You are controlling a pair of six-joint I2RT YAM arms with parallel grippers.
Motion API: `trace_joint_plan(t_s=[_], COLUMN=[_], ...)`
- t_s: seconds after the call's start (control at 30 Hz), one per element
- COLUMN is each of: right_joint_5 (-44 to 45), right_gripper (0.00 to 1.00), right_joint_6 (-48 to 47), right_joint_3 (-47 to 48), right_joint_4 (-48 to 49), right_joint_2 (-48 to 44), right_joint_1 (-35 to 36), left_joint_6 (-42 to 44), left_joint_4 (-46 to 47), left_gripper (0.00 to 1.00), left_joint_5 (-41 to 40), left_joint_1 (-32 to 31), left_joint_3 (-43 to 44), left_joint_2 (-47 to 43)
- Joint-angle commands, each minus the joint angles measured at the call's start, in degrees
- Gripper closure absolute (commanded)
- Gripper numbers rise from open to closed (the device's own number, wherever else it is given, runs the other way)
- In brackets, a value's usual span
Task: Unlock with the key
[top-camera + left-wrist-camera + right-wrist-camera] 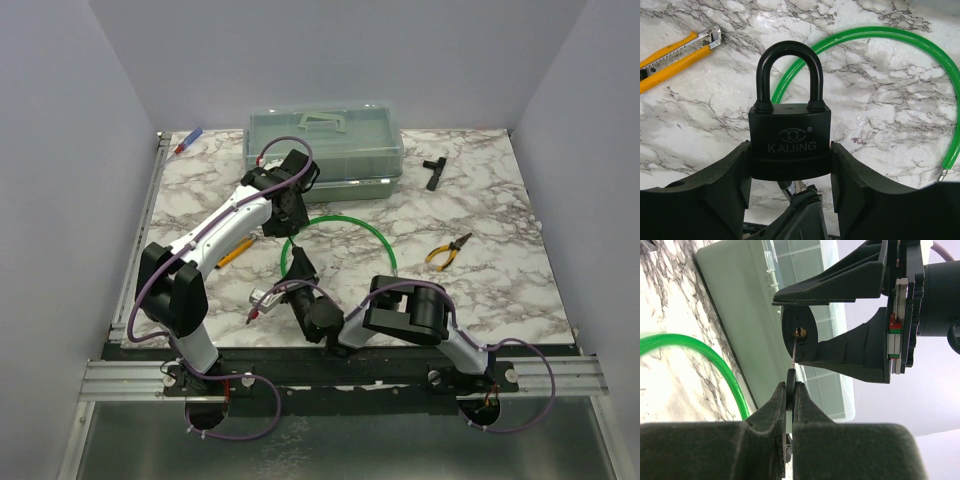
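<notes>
Counting left to right in the top view, there's one of everything: a red-and-blue marker point(188, 140), a yellow utility knife point(234, 256), a small silver-and-red thing point(262, 298) I can't identify, a clear lidded box point(325, 140), a green tube point(345, 222) lying in a loop, a black T-shaped tool point(433, 170) and yellow-handled pliers point(448, 250). All of that except the silver-and-red thing sits on the marble table point(480, 290). There are two arms, plus one padlock and one key.

The left gripper point(790, 167) has its jaws spread only as wide as the padlock point(790, 145) and clamps the body from both sides. The padlock is all black with KAIJING stamped on it, and both shackle legs are seated in the body. It's held up above the table, over the green loop.

The right gripper point(790, 390) has its jaws nearly pressed together, pinching the key point(790, 377) by its head. The key is tiny. It has a flat round black head, seen edge-on between the fingertips, and a thin silver blade. The blade tip is right at the brass-coloured keyhole point(799, 332) on the padlock's underside, and I can't tell how far in it sits. The key is just below the padlock, between the two grippers.
</notes>
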Motion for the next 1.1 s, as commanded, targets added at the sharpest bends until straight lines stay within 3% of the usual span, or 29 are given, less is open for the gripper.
trace_joint_plan(t_s=[0.0,1.07], right_joint_5=[4.00,1.73], right_gripper=[1.00,1.00], right_joint_6=[0.51,-1.43], right_joint_3=[0.57,3.19], right_joint_4=[14.09,13.99], right_joint_2=[-0.41,-1.66], right_joint_1=[0.67,2.57], left_joint_6=[0.34,-0.12], left_joint_4=[-0.57,3.18], left_gripper=[1.00,1.00], left_joint_5=[0.36,-1.63], left_joint_1=[0.67,0.77], left_joint_3=[0.31,-1.22], left_joint_2=[-3.88,-3.32])
